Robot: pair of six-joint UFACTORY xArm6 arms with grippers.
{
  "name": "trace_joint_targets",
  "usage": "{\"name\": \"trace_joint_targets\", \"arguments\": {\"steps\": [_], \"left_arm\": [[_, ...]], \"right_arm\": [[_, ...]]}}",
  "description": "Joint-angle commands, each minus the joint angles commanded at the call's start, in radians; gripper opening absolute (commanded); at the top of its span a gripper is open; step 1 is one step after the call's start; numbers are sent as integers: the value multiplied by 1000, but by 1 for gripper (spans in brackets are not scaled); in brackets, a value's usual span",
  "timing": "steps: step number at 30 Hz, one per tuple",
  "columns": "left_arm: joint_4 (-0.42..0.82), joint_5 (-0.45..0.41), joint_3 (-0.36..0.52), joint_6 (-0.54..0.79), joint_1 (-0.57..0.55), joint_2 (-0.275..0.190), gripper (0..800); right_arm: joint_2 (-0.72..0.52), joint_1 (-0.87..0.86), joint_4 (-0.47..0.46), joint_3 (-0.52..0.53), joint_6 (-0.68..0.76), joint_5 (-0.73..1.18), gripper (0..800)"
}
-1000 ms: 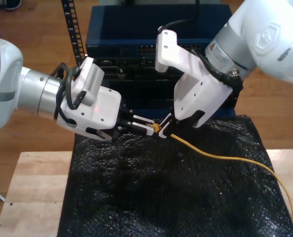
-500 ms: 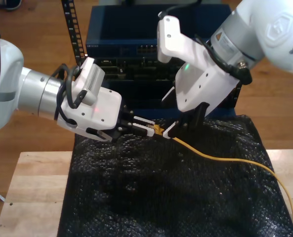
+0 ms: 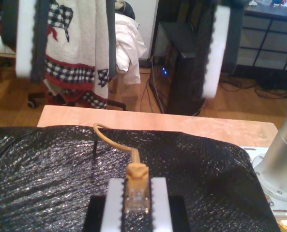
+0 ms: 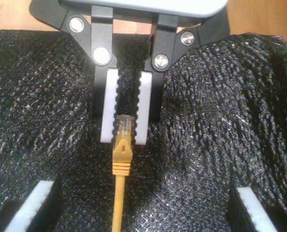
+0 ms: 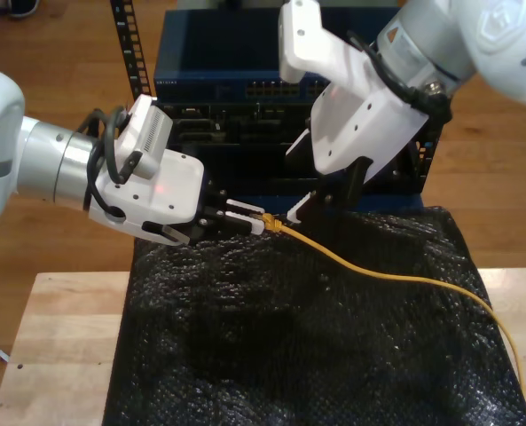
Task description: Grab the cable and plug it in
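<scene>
Fingers [image 3: 158,203] of my first gripper [image 3: 136,205] are closed on the clear plug of the cable [image 5: 396,277], its yellow boot sticking out just past the white pads. My second gripper [image 4: 133,212] faces that plug with its own fingers [image 4: 34,208] spread wide, holding nothing. From the plug the cable sags across the black bubble-wrap sheet [image 5: 271,355] toward the exterior view's right, over the wooden surface [image 5: 54,346]. Behind both arms stands a blue network switch [image 5: 218,62] in a rack, the second arm partly covering it.
</scene>
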Motion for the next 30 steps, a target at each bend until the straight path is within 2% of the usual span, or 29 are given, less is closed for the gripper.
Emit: {"name": "trace_joint_targets", "arguments": {"steps": [6,11,21,30], "left_arm": [[-54,80,-8,-35,29,43,2],[-81,152,-35,-81,57,103,2],[-80,258,-89,-149,69,127,2],[-83,350,-91,-198,126,149,2]], "right_arm": [[-46,2,0,3,-43,-2,798],[-75,3,2,3,-71,-3,798],[-129,57,0,40,-152,-118,798],[-210,163,-2,121,-235,-302,798]]}}
